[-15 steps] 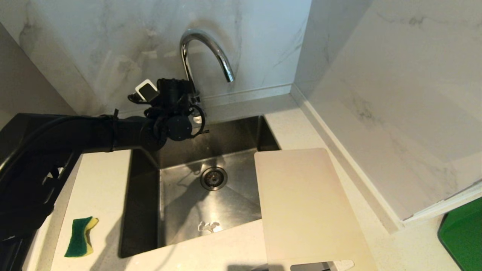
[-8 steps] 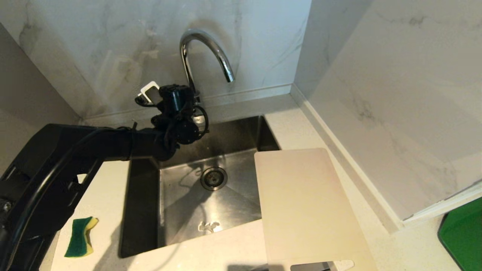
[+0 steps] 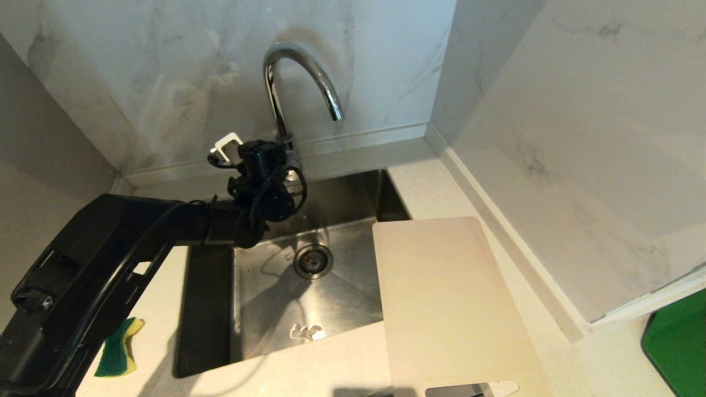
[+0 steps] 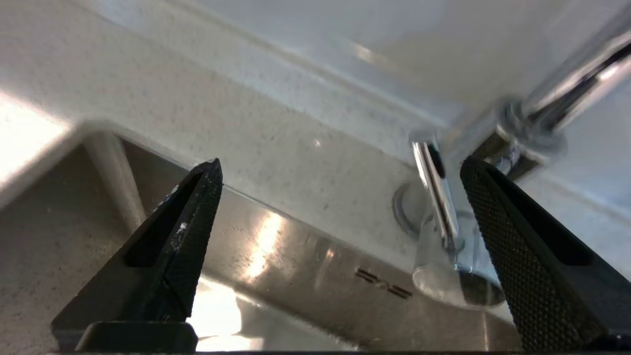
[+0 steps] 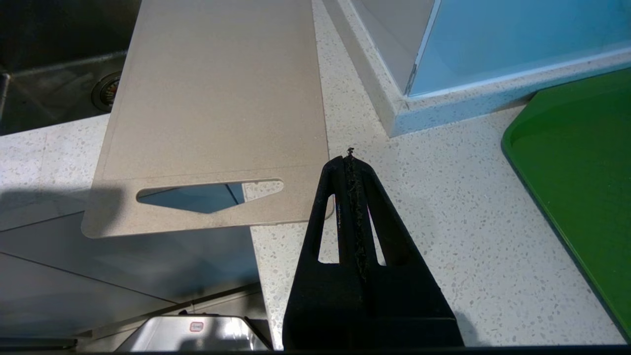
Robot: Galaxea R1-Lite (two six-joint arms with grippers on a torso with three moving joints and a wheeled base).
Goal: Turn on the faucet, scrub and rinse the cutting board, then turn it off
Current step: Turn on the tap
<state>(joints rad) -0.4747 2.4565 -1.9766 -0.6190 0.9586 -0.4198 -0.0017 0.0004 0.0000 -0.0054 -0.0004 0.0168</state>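
The chrome faucet [image 3: 298, 71] arches over the sink, and no water shows at its spout. My left gripper [image 3: 274, 160] hangs at the faucet's base, over the sink's back edge. In the left wrist view this gripper [image 4: 342, 161] is open wide. The thin lever [image 4: 436, 192] stands just inside one finger [image 4: 498, 231], and I cannot tell whether they touch. The cream cutting board [image 3: 447, 298] lies flat on the counter, its left side overhanging the sink. My right gripper [image 5: 350, 153] is shut and empty over the counter, beside the cutting board's [image 5: 217, 93] slot-handle end.
A green and yellow sponge [image 3: 118, 347] lies on the counter left of the steel sink [image 3: 259, 325], partly behind my left arm. A bright green tray [image 3: 675, 347] sits at the far right. Marble walls close in behind and to the right.
My left wrist has sunk from beside the faucet's stem down to its base and rolled. The arm's elbow has swung to the right and now covers part of the sponge.
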